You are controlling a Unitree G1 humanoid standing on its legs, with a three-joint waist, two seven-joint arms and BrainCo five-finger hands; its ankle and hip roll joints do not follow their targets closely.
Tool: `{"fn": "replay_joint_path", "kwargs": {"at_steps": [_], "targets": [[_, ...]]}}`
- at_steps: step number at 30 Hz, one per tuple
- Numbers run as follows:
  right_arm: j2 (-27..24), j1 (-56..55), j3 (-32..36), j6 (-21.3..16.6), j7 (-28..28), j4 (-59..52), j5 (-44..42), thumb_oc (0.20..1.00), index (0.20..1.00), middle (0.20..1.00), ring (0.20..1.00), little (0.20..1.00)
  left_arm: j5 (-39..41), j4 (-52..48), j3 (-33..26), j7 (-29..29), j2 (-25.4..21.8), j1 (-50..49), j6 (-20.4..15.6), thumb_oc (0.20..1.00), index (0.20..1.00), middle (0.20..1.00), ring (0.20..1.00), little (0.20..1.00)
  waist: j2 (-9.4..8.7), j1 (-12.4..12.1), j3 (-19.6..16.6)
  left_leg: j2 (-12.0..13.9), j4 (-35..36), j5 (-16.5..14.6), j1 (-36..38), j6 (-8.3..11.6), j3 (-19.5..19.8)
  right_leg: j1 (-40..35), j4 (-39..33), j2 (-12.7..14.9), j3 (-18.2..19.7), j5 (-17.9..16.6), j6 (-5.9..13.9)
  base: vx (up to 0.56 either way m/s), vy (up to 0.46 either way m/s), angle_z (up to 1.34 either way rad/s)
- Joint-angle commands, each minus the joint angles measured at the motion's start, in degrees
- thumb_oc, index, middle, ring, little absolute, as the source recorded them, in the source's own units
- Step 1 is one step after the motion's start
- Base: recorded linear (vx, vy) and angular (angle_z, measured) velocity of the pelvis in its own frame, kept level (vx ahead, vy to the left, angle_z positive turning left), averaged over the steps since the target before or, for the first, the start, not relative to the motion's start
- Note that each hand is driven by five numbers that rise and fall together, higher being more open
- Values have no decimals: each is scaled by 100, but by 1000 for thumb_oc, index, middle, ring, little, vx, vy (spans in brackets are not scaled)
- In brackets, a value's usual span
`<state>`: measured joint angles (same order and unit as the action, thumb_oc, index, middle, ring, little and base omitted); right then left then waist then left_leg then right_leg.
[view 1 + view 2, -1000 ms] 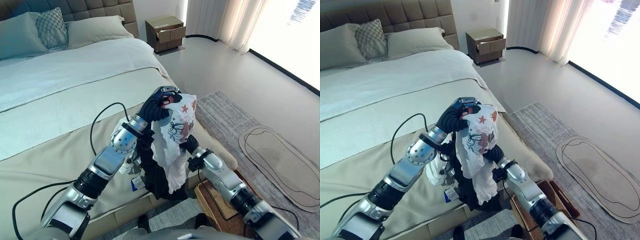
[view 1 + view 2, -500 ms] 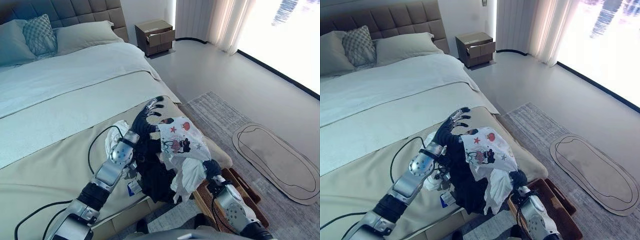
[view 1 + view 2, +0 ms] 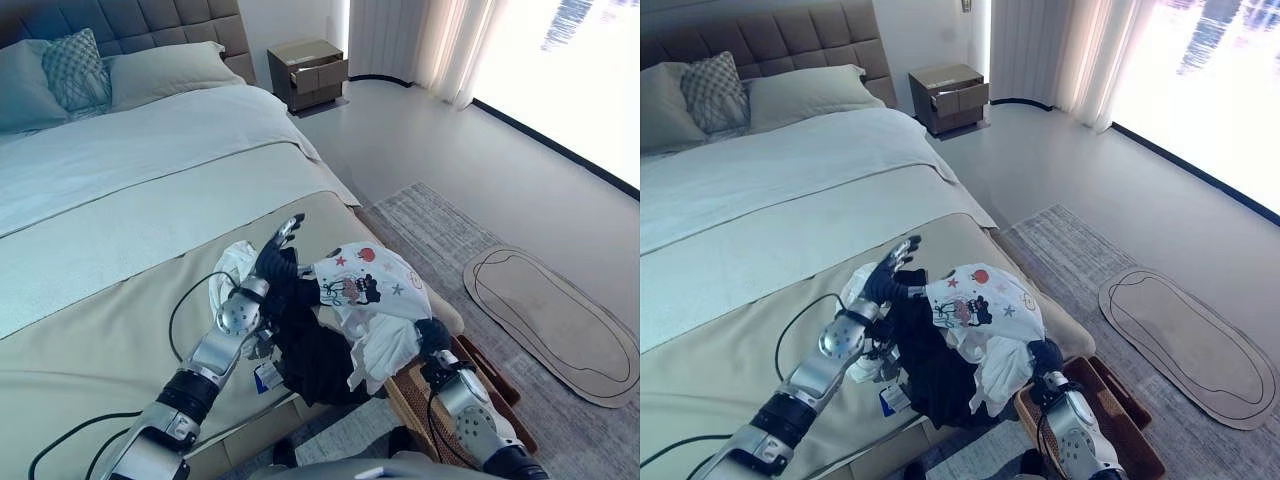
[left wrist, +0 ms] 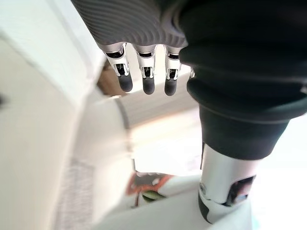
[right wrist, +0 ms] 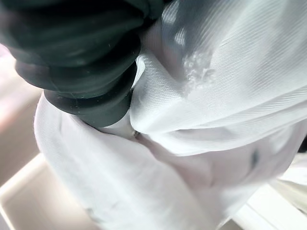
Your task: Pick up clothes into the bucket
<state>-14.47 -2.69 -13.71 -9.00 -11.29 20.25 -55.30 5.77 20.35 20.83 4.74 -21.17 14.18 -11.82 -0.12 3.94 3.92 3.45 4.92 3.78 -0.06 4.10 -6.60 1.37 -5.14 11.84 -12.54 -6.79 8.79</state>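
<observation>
**A:** Clothes: the white printed garment (image 3: 368, 285) is held up by the right hand, beside a dark garment (image 3: 315, 350) in a heap at the foot corner of the bed (image 3: 120, 250), hanging off the edge just above the woven bucket (image 3: 425, 405) on the floor.

**B:** So which step is this?

**A:** The transfer, I'd judge: the bundle is only partly off the mattress edge but not in the bucket. The next move calls for carrying it out past the edge and lowering it clear of the rim.

**B:** And the hands?

**A:** The left hand (image 3: 281, 247) is raised beside the heap, fingers straight and spread, holding nothing; its wrist view shows them extended into open air. The right hand (image 3: 432, 335) is buried under the white cloth, so I cannot tell its fingers; it bears the load.
</observation>
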Motion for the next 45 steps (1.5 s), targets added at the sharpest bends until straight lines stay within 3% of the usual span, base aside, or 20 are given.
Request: {"fn": "replay_joint_path", "kwargs": {"at_steps": [1,8,17,23,32,37,38,45], "targets": [[175,185,520,-655,83,-694,-200,200,200,200,200,200,69,111,-522,147,-68,136,-298,1000,1000,1000,1000,1000,-378,56,-20,-61,-671,-612,-153,-91,-81,23,263,393,-78,-16,289,10,4,-4],[3,129,2072,-1265,691,-1309,214,200,200,200,200,200,471,45,-1092,-146,-138,-802,-415,1000,1000,1000,1000,1000,-389,30,-26,-81,-693,-662,-160,-121,-63,4,262,396,-94,-7,307,5,0,-3],[-303,474,2993,-1705,1553,-1511,1062,200,200,200,200,200,787,205,-1271,-335,-100,-1139,-438,1000,1000,1000,1000,1000,-412,-15,-25,-81,-720,-693,-191,-142,-31,16,262,377,-83,6,302,1,-2,-1],[-540,321,3206,-1621,1825,-1263,1669,200,200,200,200,200,913,98,-1463,-309,-75,-1230,-500,1000,1000,1000,1000,1000,-422,5,4,-70,-750,-700,-227,-139,-30,57,277,354,-46,10,290,0,0,0],[-737,15,3327,-1383,2219,-367,2533,200,200,200,200,200,1729,-378,-1864,-396,213,-1547,-631,1000,1000,1000,1000,1000,-443,80,197,-60,-1004,-788,-386,-160,-59,199,383,355,94,43,255,-13,-7,-1],[-844,289,3187,-1366,2456,171,2701,200,200,200,200,200,1766,-699,-1807,-289,162,-1426,-768,1000,1000,1000,1000,1000,-380,129,680,-62,-1644,-976,-866,-202,-70,619,846,467,260,142,203,-188,-13,-4],[-923,535,3034,-1360,2532,216,2789,200,200,200,200,200,1865,-852,-1759,-210,133,-1295,-846,1000,1000,1000,1000,1000,-334,163,964,-47,-2005,-1083,-1142,-208,-99,916,1098,494,382,177,168,-178,6,-11],[-1082,1159,2659,-1387,2763,379,2910,200,200,200,200,200,2085,-1260,-1717,43,99,-1007,-1028,1000,1000,1000,1000,1000,-177,174,1439,145,-3180,-1400,-2168,-206,-249,2164,2213,457,761,450,36,-164,-16,-18]]}}
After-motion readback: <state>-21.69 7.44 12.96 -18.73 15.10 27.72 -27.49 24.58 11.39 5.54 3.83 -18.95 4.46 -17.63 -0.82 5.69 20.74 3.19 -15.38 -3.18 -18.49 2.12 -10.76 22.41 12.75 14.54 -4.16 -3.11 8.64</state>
